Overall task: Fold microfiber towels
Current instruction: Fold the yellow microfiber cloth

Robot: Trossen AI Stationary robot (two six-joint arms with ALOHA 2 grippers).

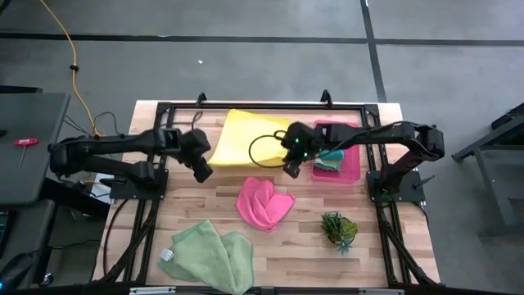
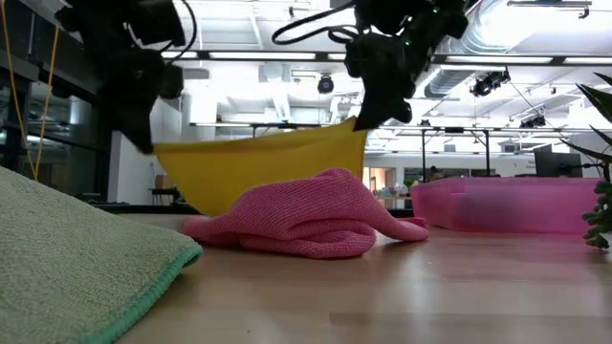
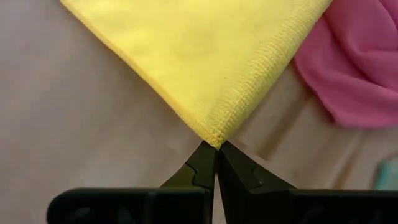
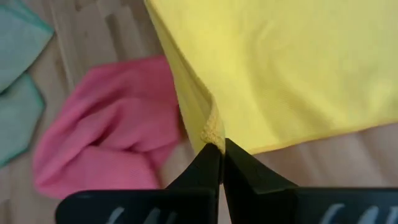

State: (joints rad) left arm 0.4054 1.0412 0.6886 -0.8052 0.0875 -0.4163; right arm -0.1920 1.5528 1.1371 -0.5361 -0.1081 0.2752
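Note:
The yellow towel point(image 1: 246, 138) is spread at the table's far middle, and both of my grippers are shut on its near corners: the left gripper point(image 1: 202, 172) on the left one, the right gripper point(image 1: 291, 170) on the right one. In the low view its near edge point(image 2: 258, 153) hangs raised between them, above the table. In front of it the hot pink towel point(image 1: 264, 202) lies crumpled on the table. Pale green towels point(image 1: 209, 256) lie near the front left edge. A teal towel point(image 1: 329, 161) lies in the pink tray point(image 1: 350, 168). My left gripper pinches the yellow towel's near left corner tip point(image 3: 214, 135) between its two fingers, slanting down from the near left. The corner is lifted clear and the cloth spreads away from it. My right gripper pinches the near right corner point(image 4: 211, 138), where the hem bunches, slanting down. The edge sags a little between the two holds.
A small spiky green plant point(image 1: 338, 229) stands at the front right. The pink tray sits at the right, beneath my right arm. Bare wood point(image 1: 319, 262) shows along the front middle and right.

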